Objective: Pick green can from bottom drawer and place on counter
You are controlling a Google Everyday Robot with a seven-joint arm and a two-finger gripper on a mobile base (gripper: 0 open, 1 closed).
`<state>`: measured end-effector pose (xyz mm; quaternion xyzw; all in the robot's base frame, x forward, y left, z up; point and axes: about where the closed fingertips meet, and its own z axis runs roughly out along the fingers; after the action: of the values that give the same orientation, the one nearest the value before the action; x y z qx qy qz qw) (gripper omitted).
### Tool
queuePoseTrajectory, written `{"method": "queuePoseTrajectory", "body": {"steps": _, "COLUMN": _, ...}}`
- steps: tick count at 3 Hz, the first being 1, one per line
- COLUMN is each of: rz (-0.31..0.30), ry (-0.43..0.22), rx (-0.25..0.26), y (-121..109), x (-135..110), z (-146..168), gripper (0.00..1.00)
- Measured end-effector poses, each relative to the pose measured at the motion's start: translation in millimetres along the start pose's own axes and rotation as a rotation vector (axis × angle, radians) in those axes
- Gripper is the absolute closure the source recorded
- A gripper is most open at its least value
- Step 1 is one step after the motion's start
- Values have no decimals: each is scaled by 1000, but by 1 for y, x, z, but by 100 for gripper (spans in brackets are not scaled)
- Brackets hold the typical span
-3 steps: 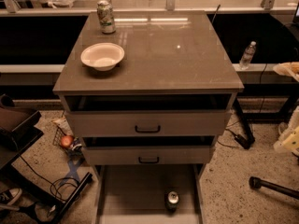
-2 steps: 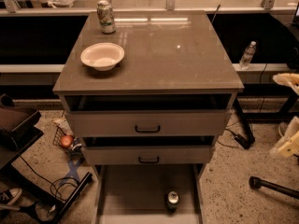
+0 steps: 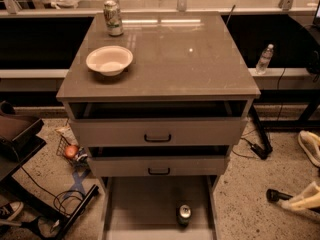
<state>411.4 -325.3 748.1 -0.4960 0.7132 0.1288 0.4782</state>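
The green can (image 3: 184, 215) stands upright on the floor of the bottom drawer (image 3: 145, 204), near its front and right of middle; the drawer is pulled out. The counter (image 3: 175, 64) is the glossy grey-brown top above the drawers. My gripper (image 3: 309, 174) is at the right edge of the view, over the floor, far to the right of the can. Its two pale fingers (image 3: 311, 145) are spread apart with nothing between them.
A white bowl (image 3: 109, 60) and a pale can (image 3: 113, 18) stand on the counter's left side. The two upper drawers (image 3: 157, 133) are slightly open. A water bottle (image 3: 264, 59) stands on the right ledge. Cables and clutter (image 3: 72, 154) lie on the floor at the left.
My gripper has moved down along the right edge of the view. The can, the drawers and the bowl have not moved.
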Motion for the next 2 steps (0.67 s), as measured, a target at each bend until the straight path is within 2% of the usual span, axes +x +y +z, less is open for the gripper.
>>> {"method": "queuePoseTrajectory", "body": {"steps": 1, "rz": -83, "ry": -54, "rx": 37, "y": 16, "x": 36, "z": -7, "gripper": 0}}
{"method": "queuePoseTrajectory", "body": {"steps": 2, "rz": -134, "ry": -57, "rx": 39, "y": 18, "x": 39, "z": -7, "gripper": 0}}
